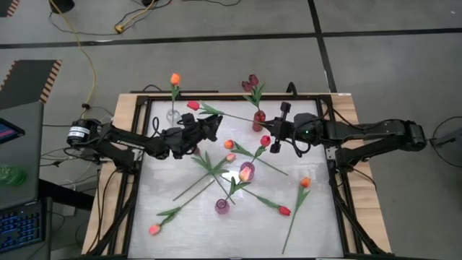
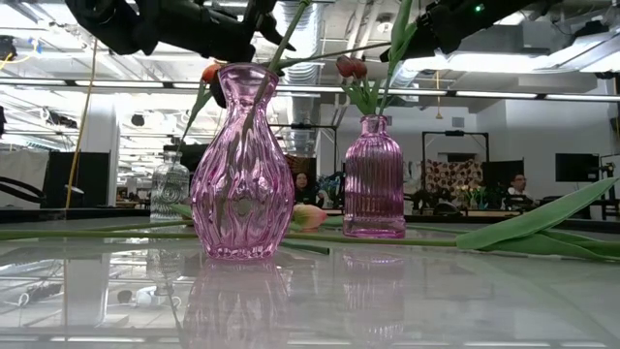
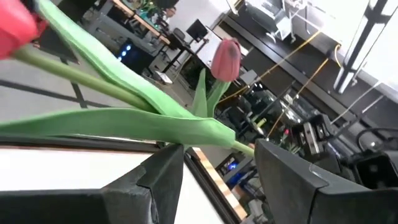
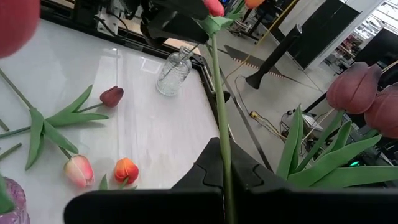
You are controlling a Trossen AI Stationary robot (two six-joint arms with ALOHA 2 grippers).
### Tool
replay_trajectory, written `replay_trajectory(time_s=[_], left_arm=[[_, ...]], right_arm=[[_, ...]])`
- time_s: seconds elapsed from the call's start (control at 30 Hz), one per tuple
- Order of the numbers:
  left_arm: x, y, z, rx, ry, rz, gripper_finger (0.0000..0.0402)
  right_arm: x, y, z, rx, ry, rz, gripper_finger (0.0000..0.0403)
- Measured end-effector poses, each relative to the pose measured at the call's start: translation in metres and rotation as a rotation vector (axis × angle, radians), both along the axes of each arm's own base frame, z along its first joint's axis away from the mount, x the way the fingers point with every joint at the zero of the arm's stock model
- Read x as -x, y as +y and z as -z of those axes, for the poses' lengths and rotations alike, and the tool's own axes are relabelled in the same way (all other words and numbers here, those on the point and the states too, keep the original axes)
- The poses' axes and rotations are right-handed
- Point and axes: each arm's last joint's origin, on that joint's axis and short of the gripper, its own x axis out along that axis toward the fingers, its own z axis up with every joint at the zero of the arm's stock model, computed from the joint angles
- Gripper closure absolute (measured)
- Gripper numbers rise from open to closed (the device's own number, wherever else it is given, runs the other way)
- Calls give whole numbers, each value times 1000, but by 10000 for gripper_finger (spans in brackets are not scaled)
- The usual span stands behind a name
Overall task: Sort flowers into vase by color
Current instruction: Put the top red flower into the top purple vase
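Red tulip (image 1: 193, 105) is held up in the air, well above the table, head toward the left arm, stem (image 1: 238, 115) running toward the ribbed pink vase (image 1: 258, 120). Right gripper (image 1: 276, 133) is clamped shut on the stem's far end. Left gripper (image 1: 214, 127) stands with fingers apart, the stem crossing just ahead of them. Long axis lies across the left fingers; the left arm is nearer the head.
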Motion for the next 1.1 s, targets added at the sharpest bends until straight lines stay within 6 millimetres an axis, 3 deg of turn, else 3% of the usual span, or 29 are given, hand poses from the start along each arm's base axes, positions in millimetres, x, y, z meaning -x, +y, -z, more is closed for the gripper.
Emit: replay_trajectory(time_s=[0.7, 0.87, 1.1], left_arm=[[3, 24, 0, 162, -162, -39, 222], [2, 23, 0, 160, -159, -10, 251], [2, 23, 0, 94, -95, -18, 325]], right_arm=[[0, 0, 0, -3, 0, -12, 382], [0, 0, 0, -3, 0, -12, 382], [0, 0, 0, -4, 0, -12, 380]])
